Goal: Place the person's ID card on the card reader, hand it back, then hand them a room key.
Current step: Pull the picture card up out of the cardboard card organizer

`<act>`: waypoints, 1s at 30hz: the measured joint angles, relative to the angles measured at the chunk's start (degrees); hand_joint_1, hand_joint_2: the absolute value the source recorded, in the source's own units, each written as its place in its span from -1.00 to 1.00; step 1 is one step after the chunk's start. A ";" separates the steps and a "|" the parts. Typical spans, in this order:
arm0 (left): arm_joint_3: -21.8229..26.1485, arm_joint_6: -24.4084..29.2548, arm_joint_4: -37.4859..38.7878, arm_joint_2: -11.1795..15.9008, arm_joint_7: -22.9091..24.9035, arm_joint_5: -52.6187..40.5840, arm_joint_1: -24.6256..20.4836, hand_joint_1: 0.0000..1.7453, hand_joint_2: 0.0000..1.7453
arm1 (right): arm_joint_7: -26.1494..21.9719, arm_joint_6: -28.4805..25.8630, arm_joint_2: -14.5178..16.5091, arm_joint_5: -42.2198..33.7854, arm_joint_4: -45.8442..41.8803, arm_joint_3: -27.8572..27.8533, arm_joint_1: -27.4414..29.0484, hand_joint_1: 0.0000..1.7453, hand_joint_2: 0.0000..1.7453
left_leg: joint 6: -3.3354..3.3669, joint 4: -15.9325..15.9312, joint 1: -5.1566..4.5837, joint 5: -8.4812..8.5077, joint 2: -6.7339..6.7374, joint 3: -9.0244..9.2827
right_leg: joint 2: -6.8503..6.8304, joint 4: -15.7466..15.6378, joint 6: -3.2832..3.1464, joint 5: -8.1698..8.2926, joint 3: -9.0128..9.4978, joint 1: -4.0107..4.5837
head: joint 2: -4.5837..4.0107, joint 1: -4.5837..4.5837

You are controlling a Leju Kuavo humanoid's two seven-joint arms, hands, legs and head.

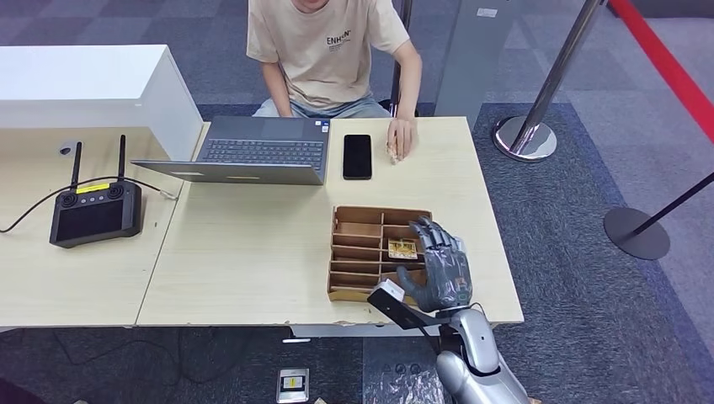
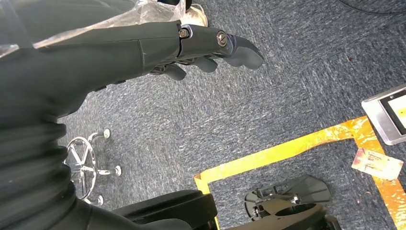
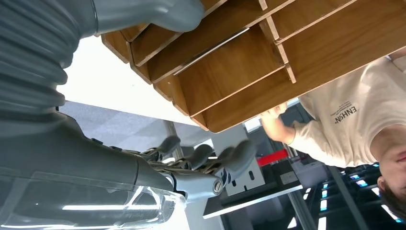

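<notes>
Right hand hovers over the wooden tray near the desk's front right edge, fingers spread, holding nothing. Key card lies in a right-column compartment, just beside the fingertips.

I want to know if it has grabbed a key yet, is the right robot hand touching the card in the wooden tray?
Cannot tell. In the head view the right robot hand hovers over the wooden tray beside the card, with no plain contact or gap.
</notes>
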 joint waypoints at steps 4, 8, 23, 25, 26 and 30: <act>0.00 0.02 0.00 0.00 -0.04 0.07 0.00 -1.00 1.00 | 0.58 0.00 -0.02 0.13 0.11 0.00 -0.04 -0.51 1.00 | 0.00 0.00 0.00 0.00 0.00 0.00 | 0.00 0.00 0.00 0.00 0.00 0.00 | 0.00 0.00; 0.00 0.03 0.00 -0.02 -0.06 0.30 0.00 -1.00 1.00 | 0.95 0.00 -0.02 0.65 0.43 0.01 -0.12 -0.45 1.00 | 0.00 0.00 0.00 0.00 0.00 -0.01 | 0.00 0.00 0.00 0.00 0.00 0.00 | 0.00 0.00; 0.00 0.03 0.00 -0.08 0.04 0.87 0.00 -1.00 1.00 | 2.75 0.00 -0.04 0.86 2.67 0.07 -1.40 -0.34 1.00 | 0.00 0.00 0.00 0.00 0.00 0.00 | 0.00 0.00 -0.01 -0.01 0.00 0.00 | 0.00 0.01; 0.00 0.03 0.00 -0.09 0.03 0.89 0.00 -1.00 1.00 | 3.14 0.00 -0.07 0.87 3.04 0.10 -1.74 -0.34 1.00 | 0.00 0.00 0.00 0.00 0.00 0.00 | 0.00 0.00 -0.01 -0.01 0.00 0.00 | 0.00 0.01; 0.00 0.03 0.00 -0.09 0.01 0.91 -0.01 -1.00 1.00 | 3.27 0.00 -0.08 0.86 3.23 0.12 -1.91 -0.34 1.00 | 0.00 0.00 0.00 0.00 0.00 0.00 | 0.00 0.00 -0.01 -0.01 0.00 0.00 | 0.00 0.01; 0.00 0.10 0.00 -0.10 -0.02 0.96 0.00 -1.00 1.00 | 3.55 0.00 -0.09 0.75 3.81 0.20 -2.42 -0.30 1.00 | 0.00 0.00 0.00 0.00 0.00 0.00 | 0.00 0.00 -0.01 -0.01 0.00 0.00 | 0.00 0.00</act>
